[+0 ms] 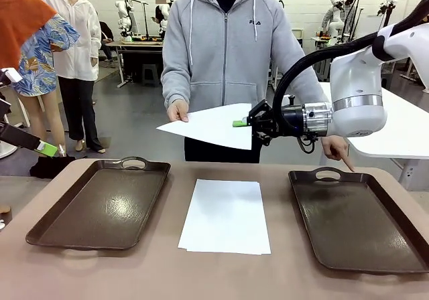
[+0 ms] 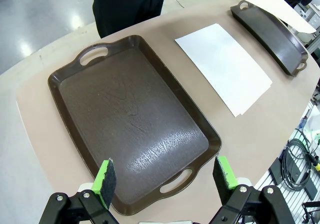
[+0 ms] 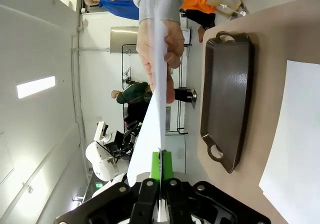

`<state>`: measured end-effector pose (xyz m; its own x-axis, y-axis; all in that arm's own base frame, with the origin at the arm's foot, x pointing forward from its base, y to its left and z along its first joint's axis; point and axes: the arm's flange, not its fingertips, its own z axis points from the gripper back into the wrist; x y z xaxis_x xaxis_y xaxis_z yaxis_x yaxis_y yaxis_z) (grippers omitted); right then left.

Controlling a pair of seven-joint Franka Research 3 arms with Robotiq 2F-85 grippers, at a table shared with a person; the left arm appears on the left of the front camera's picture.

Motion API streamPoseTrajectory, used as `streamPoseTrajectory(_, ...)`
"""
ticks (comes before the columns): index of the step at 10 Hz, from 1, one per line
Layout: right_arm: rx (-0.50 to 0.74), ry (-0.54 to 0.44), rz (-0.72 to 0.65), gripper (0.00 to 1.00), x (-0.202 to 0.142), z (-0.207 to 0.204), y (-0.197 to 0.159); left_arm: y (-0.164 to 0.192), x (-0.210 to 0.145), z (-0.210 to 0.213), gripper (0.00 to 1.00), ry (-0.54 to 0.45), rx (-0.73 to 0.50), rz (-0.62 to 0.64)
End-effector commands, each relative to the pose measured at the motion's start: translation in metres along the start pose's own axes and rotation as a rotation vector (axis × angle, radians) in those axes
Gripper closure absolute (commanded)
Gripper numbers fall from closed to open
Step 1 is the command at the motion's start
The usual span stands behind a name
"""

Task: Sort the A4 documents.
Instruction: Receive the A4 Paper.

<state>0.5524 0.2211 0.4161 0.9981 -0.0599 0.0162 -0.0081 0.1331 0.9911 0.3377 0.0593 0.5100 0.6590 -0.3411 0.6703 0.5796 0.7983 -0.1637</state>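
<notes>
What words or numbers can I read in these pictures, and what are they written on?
"FILA": tiny dark letters on the chest of the person's grey hoodie; they are small, so this reading is not certain.
No print shows on the sheet held in the air, the sheets on the table, the left tray or the right tray.
Nothing in the room behind is sharp enough to read.
</notes>
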Motion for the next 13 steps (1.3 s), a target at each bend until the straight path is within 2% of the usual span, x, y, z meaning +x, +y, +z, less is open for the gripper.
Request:
streamPoseTrajectory(1,0.048,-0.005,-0.025,1.0,0.0064,-0.0018,0.0001,0.001,-0.0004,-0.0002,0.0,-0.008,-0.011,0.002)
streamPoseTrajectory(2,0.05,0.029,-0.016,1.0,0.0037,-0.0036,0.0015,0.001,-0.0004,-0.0002,0.0,-0.008,-0.011,0.002)
streamPoseTrajectory(3,0.002,0.002,-0.002,1.0,0.0,-0.0001,-0.0008,0.001,-0.0004,-0.0002,0.0,-0.008,-0.011,0.002)
streamPoseTrajectory(13,0.002,0.002,-0.002,1.0,0.0,-0.0001,-0.0008,0.001,-0.0004,-0.0002,0.0,-0.008,-0.011,0.002)
